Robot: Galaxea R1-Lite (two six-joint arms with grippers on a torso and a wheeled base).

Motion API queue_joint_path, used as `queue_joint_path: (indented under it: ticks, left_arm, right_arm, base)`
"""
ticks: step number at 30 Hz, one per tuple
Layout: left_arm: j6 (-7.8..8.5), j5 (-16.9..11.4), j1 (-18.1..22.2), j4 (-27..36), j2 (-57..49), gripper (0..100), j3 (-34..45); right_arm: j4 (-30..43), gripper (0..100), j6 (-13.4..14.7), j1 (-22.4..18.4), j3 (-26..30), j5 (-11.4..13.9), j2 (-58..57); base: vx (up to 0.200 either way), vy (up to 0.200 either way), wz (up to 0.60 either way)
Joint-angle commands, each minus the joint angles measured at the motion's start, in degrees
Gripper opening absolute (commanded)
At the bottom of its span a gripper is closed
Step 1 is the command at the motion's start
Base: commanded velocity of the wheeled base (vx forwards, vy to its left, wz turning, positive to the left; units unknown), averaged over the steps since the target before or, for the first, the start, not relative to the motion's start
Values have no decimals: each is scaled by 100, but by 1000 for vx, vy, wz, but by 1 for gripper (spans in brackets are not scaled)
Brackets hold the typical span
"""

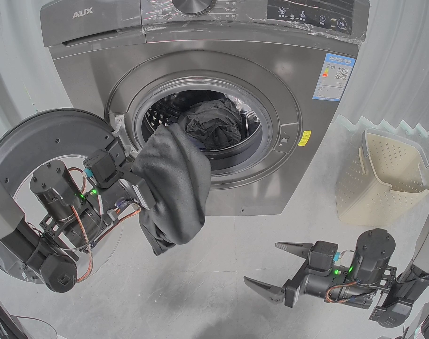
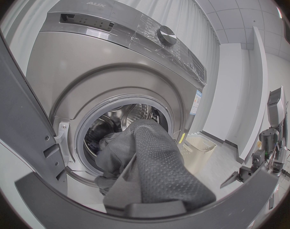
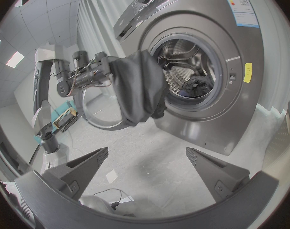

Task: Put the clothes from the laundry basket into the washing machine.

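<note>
Holds dark grey garment (image 1: 177, 184) clamped in left gripper (image 1: 144, 191), hanging long-axis down at drum mouth of washing machine (image 1: 289, 71); drum directly ahead. Holds right gripper (image 1: 261, 263) spread apart, farther off.

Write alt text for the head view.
The left gripper holds a dark grey garment at the mouth of a silver front-loading washing machine, black clothes inside. The open right gripper hangs low near a cream perforated laundry basket.
</note>
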Motion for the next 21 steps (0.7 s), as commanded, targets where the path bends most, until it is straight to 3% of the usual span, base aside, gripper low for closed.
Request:
queue_joint_path:
  ticks: [1,4,6,7,14,16,18,21]
  left_arm:
    - [38,-10,5,-5,-13,0,150]
    - [64,-10,13,-5,-31,0,194]
    - [64,-10,13,-5,-31,0,194]
    - [81,-1,13,-5,-39,0,282]
    - [108,-1,13,3,-39,0,387]
    - [117,-1,5,3,-48,0,440]
    - [161,-1,-22,3,-48,0,440]
    - [398,7,-30,3,4,0,475]
  right_arm:
    - [-10,100,25,-278,-353,-200,13]
    - [-1,100,34,-375,-529,-341,-5]
    - [-1,100,34,-375,-529,-341,-5]
    - [-1,100,34,-568,-643,-341,13]
    - [-1,100,34,-586,-634,-323,13]
    - [-1,100,34,-577,-625,-323,22]
    - [-1,100,34,-577,-625,-323,22]
    - [-1,100,43,-577,-599,-323,22]
  base:
    - [0,0,0]
    - [0,0,0]
    - [0,0,0]
    - [0,0,0]
    - [0,0,0]
    - [200,0,0]
    - [200,0,0]
    - [200,0,0]
